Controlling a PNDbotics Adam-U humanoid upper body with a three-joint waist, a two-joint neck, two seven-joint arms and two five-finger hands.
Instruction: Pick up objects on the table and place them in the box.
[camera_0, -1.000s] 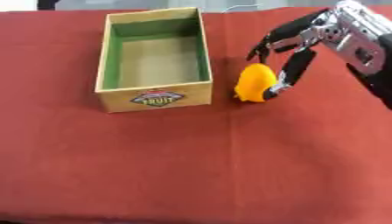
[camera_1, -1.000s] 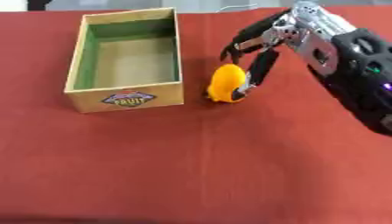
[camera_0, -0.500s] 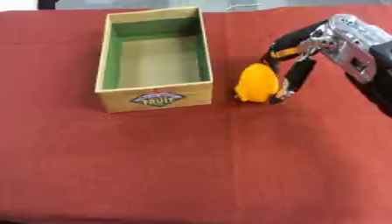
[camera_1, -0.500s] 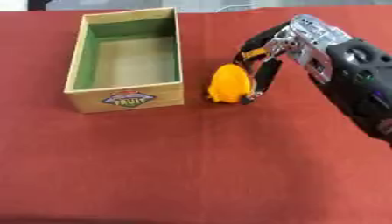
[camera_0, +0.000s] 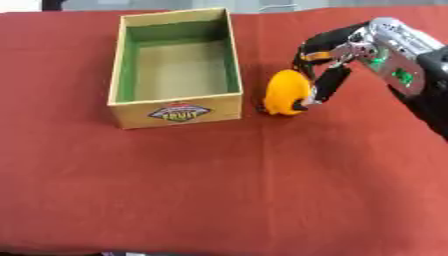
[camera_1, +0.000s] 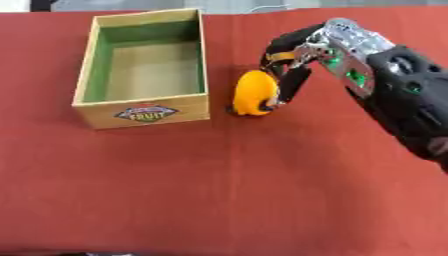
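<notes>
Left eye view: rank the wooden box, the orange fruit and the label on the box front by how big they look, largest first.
1. Wooden box
2. Orange fruit, with the right hand against it
3. Label

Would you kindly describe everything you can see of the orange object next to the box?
The orange object is a smooth, rounded, egg-like thing, yellow-orange all over, perhaps a fruit. It lies on the red tablecloth, just right of the wooden box near its front corner, outside it, with a narrow gap between them. The right hand has its fingers curled against the object's right side and top.
</notes>
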